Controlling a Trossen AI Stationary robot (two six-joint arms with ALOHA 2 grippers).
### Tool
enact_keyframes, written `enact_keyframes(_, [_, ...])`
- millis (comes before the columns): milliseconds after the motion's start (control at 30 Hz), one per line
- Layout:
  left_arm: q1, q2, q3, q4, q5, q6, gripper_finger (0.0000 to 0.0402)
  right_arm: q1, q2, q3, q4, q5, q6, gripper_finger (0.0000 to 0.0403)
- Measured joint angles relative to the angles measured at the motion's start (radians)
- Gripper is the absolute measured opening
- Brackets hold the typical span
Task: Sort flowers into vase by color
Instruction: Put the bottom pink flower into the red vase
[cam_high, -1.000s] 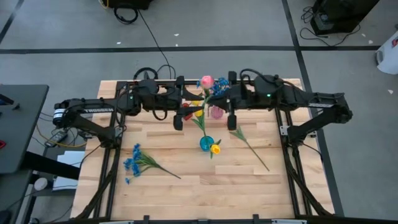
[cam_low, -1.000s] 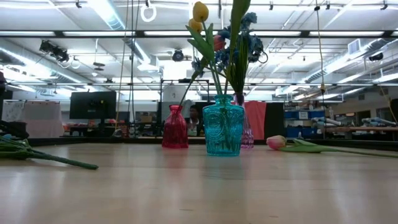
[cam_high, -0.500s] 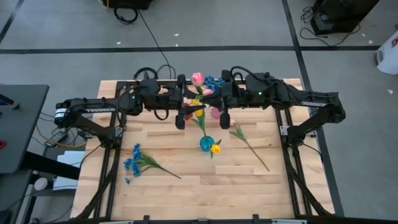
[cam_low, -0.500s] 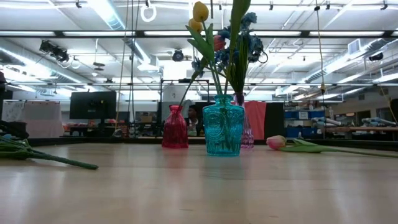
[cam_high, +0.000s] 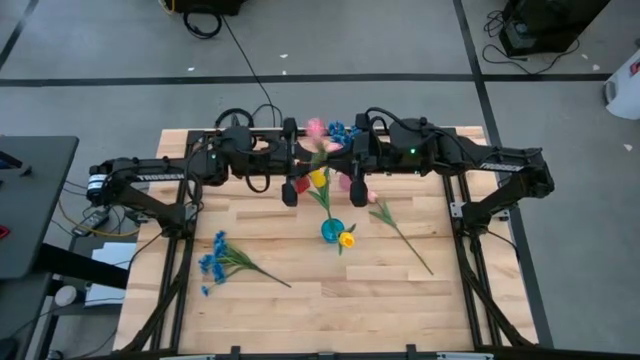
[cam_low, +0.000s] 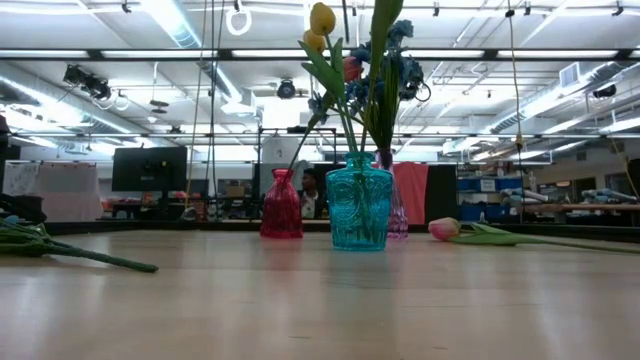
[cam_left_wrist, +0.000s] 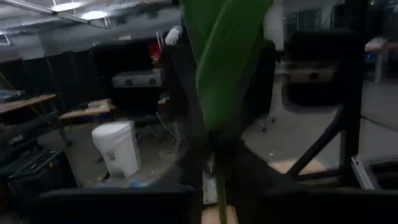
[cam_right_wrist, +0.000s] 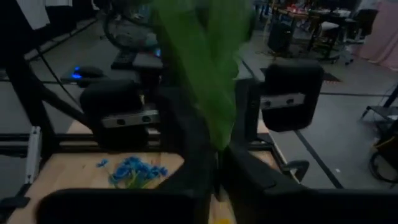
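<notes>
My right gripper (cam_high: 352, 160) is level and high over the table's far middle, shut on a green stem with a broad leaf (cam_right_wrist: 205, 74). A blurred pink tulip bloom (cam_high: 316, 128) shows beside it. My left gripper (cam_high: 300, 160) faces it from the left, and a leaf (cam_left_wrist: 230, 62) stands close before its camera. Below them stand a red vase (cam_low: 281, 205), a teal vase (cam_low: 358, 208) with yellow tulips (cam_low: 321, 18), and a purple vase (cam_low: 398, 218) with blue sprigs (cam_low: 400, 60). Both grippers are above the low view. My right gripper pinches the green stem (cam_right_wrist: 217, 165) just below its broad leaf, between its two fingers. The fingers are level and come from the table's right, lying across the stem. The stem stands upright, with the leaf rising above the fingers. Its lower part is hidden.
A pink tulip (cam_high: 375, 208) lies on the table right of the vases, its stem running toward the near right. A blue sprig (cam_high: 215, 262) lies at the near left. The table's near half is otherwise bare wood (cam_high: 330, 300).
My right gripper has gone toward the table's left edge, closer to my left gripper. It has carried the stem along, and the pink bloom has shifted left with it.
</notes>
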Motion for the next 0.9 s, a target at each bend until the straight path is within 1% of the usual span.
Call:
enact_keyframes(33, [0.001,-0.001,0.000,-0.003,-0.007,-0.001,0.0024,0.000,0.000,0.001,0.006,0.010,-0.001,0.0062])
enact_keyframes(100, [0.002,-0.001,-0.003,-0.003,-0.006,0.001,0.0010,0.000,-0.002,0.000,0.012,0.018,-0.001,0.0081])
enact_keyframes(300, [0.001,0.000,-0.002,0.001,-0.004,-0.002,0.0010,0.004,-0.009,-0.001,0.015,0.006,0.014,0.0146])
enact_keyframes(400, [0.001,0.002,-0.004,-0.015,0.001,-0.003,0.0010,0.007,-0.016,-0.001,0.016,0.017,0.013,0.0179])
enact_keyframes(533, [0.001,0.002,-0.004,-0.019,0.020,-0.003,0.0009,0.007,-0.025,-0.001,0.018,0.018,0.012,0.0216])
enact_keyframes(700, [0.001,0.001,-0.004,-0.010,0.023,-0.003,0.0009,0.008,-0.032,-0.001,0.016,0.015,0.013,0.0244])
enact_keyframes(900, [0.001,0.001,-0.004,-0.008,0.023,-0.003,0.0008,0.008,-0.038,-0.001,-0.002,0.015,0.005,0.0252])
